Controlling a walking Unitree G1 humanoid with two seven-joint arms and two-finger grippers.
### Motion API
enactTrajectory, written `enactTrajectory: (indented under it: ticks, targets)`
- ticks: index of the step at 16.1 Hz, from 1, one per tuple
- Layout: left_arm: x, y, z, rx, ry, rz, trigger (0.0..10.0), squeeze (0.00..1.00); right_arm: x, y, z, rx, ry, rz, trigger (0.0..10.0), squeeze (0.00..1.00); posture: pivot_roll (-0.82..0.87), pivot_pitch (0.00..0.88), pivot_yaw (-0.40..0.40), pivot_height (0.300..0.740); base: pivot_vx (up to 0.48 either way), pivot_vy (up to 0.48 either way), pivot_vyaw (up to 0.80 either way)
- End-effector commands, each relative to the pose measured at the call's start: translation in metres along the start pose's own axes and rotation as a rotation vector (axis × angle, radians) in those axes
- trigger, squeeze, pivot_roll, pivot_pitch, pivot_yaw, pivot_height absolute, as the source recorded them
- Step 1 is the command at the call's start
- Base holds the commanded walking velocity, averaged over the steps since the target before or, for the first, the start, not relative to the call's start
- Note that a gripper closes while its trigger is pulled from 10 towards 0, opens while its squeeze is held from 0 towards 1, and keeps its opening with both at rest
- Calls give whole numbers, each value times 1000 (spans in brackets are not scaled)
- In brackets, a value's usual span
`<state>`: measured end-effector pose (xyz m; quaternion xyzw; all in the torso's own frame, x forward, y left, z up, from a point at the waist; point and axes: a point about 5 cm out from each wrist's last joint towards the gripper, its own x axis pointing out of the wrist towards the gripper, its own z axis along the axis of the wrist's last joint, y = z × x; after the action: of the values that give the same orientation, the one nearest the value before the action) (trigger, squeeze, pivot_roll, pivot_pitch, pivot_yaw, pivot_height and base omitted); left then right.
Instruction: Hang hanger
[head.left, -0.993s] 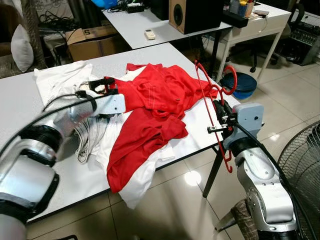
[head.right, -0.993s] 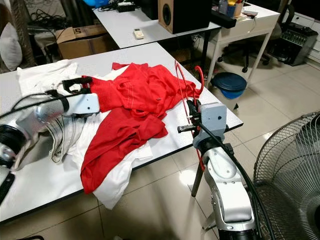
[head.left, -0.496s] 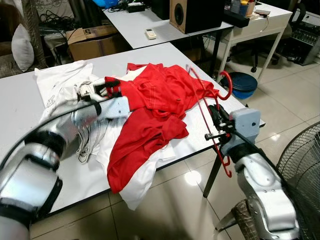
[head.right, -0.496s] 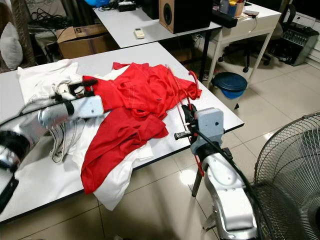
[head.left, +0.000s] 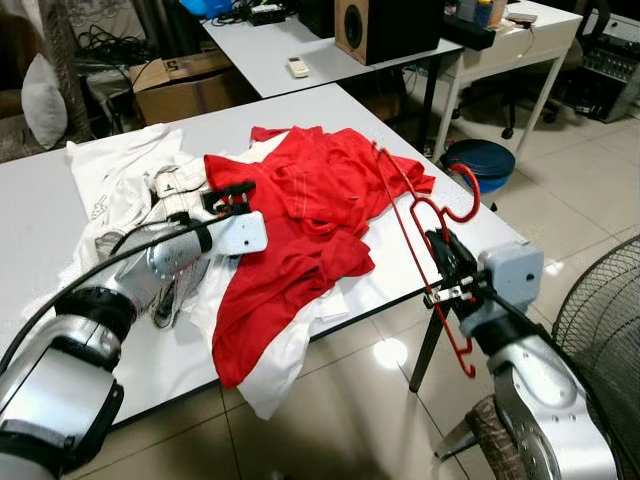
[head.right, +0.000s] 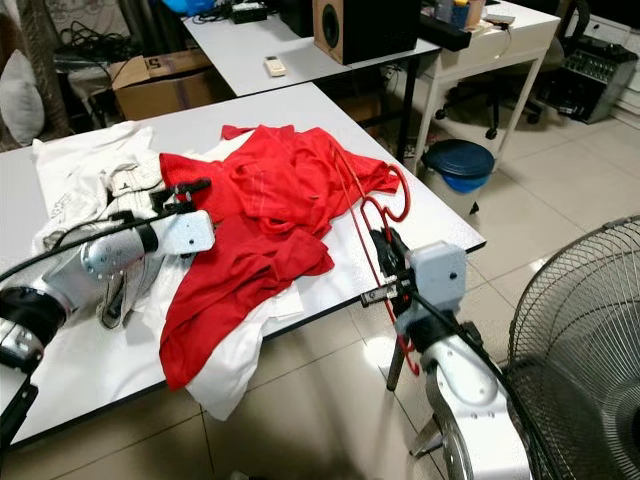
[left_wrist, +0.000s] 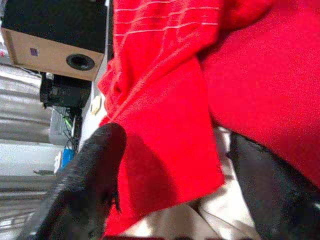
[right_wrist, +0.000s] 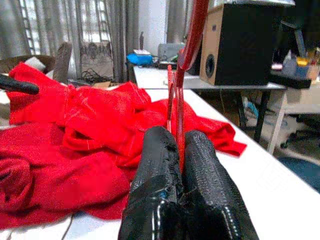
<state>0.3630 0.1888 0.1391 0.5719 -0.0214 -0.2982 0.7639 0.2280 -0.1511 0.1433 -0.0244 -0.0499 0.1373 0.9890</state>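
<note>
- Nearest, off the near table edge: right gripper (head.left: 446, 262) is seen clamped on the thin red wire hanger (head.left: 425, 235), fingers (right_wrist: 159, 165) pressed together on its wire w/ no gap. Hanger is held upright in the air, hook (head.left: 463, 193) up, lower part dangling below the table edge by the right arm.
- Handling, judged: hanger is prob. light & fairly stiff but springy; smooth thin wire could twist or slip in a pinch grip. Hold is best kept on a straight run of the wire near the neck, as now, so the hook stays free for hanging.
- Mid: left gripper (head.left: 228, 192) hovers over the crumpled red soft cloth garment (head.left: 310, 200), fingers (left_wrist: 90, 175) spread apart w/ a flap of red fabric between them; not closed on it as far as can be told.
- Cloth is judged soft, limp, light; will drape & slide.
- Counts: 1 hanger, 1 red garment (poss. more, folds hide it), white garments (head.left: 120, 180) underneath, number unclear, 2 grippers.
- All laid on the white flat-topped table (head.left: 60, 240).
- Far: 1 black-and-wood speaker box (head.left: 385, 25) on a 2nd white table (head.left: 270, 60), 1 blue round bin (head.left: 485, 165) on the floor.
- No rail or rod for hanging can be made out.
</note>
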Motion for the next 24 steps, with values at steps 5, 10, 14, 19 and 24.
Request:
enactTrajectory:
  ticks: [5,10,14,19,24]
  targets:
    - [0,7,-2,20,25,28,10000,0,0,-2,7,-1,-57,-4,10000,0,-194,0,138,740,0,0,0]
    - [1,23,-4,-13,51,170,10000,0,19,-13,1,78,-85,-49,10000,0,-239,0,179,740,0,0,0]
    - [-1,30,-8,8,73,175,4902,0,22,-3,5,86,-114,3,10000,0,-248,0,177,740,0,0,0]
    - [-1,25,-10,-8,62,143,0,0,23,1,2,90,-99,17,10000,0,-245,0,164,740,0,0,0]
    - [-4,18,-16,-52,83,116,0,0,25,5,-3,82,-37,65,10000,0,-215,0,117,740,0,0,0]
